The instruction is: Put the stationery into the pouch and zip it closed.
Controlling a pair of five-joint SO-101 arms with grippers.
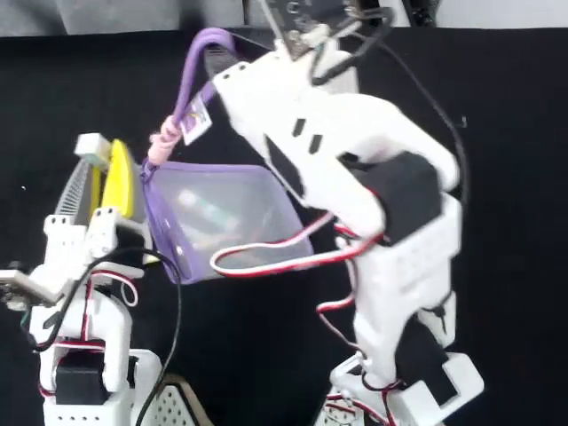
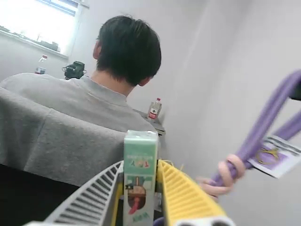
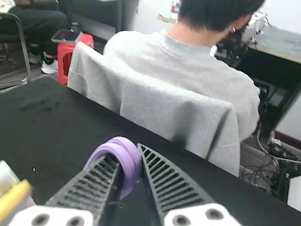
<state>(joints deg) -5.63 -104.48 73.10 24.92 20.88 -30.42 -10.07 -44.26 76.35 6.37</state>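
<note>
My left fingers (image 1: pixel 100 173) are clamping a small green-and-white box (image 2: pixel 139 150), standing upright between their tips. My right fingers (image 3: pixel 128 154) are pinching the purple strap (image 3: pixel 117 150) of the pouch (image 1: pixel 222 222), which is hanging below them over the black desk (image 3: pixel 47 117), just beside my left fingers. Some stationery (image 1: pixel 200 213) is showing through its clear side, too blurred to name.

Bright, even indoor light, soft shadows
</note>
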